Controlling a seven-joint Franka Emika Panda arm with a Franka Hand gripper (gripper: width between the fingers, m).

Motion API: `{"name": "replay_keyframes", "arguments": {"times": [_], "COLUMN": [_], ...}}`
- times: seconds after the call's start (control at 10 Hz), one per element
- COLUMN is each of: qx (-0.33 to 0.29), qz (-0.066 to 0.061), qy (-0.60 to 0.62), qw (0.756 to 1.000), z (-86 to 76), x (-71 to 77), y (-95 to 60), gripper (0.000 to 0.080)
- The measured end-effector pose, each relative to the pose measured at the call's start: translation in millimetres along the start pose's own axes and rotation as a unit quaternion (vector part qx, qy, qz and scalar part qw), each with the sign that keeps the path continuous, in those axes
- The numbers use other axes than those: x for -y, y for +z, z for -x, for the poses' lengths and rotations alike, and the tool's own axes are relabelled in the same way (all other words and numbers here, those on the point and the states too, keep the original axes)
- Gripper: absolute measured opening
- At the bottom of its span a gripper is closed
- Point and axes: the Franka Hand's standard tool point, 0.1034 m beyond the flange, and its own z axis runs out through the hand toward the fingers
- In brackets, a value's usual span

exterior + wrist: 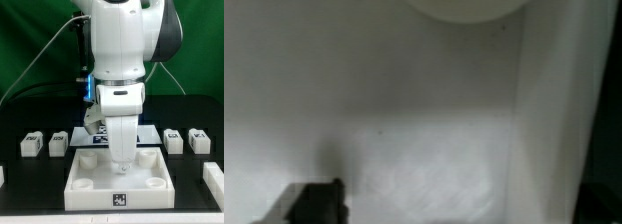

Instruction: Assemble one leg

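Hanging astride tray (85, 196) wall, pincer (120, 166); legs (57, 145) well clear.

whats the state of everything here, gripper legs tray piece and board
tray piece: flat on the table, visible sockets empty
gripper: low over the tray piece, mostly open
legs at the exterior view's left: loose on the table
legs at the exterior view's right: loose on the table
marker board: flat, partly hidden
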Motion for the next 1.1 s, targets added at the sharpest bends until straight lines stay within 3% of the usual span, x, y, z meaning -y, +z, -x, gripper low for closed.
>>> {"name": "replay_keyframes", "arguments": {"times": [0.1,0.2,0.3,0.4,1.1], "qx": [0.000,0.000,0.000,0.000,0.000], "qz": [0.000,0.000,0.000,0.000,0.000], "qy": [0.000,0.000,0.000,0.000,0.001], "qw": [1.000,1.000,1.000,1.000,1.000], "z": [0.1,0.1,0.1,0.2,0.4], "x": [0.1,0.2,0.2,0.2,-0.2], "y": [0.1,0.2,0.3,0.3,0.1], "gripper": [0.0399,0.0399,0.0215,0.0086,0.0058]}}
